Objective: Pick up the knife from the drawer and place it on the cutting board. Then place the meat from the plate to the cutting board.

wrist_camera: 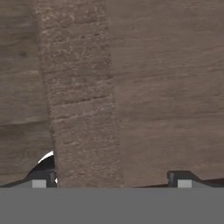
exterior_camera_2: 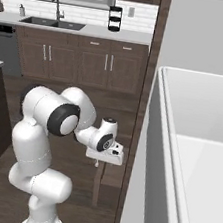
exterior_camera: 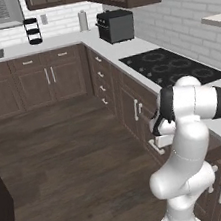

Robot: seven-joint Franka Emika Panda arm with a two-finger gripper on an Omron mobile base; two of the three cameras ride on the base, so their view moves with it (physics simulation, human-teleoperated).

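Still on the knife-fetching step: white two-finger gripper spread wide, holding nothing, close above a dark-brown wooden drawer front edge. Next, probably pulling the drawer further open.

Gripper: only two dark fingertips show in the hand view, standing wide apart; in the left base view the arm's own elbow covers most of it.

Drawer: seen below the gripper in the right base view as a dark wooden box edge; its inside and contents cannot be made out.

Cooktop: beyond and above the gripper, its near corner hidden behind the arm.

Small dark tiered object: far beyond the gripper on the back counter, too small to identify.
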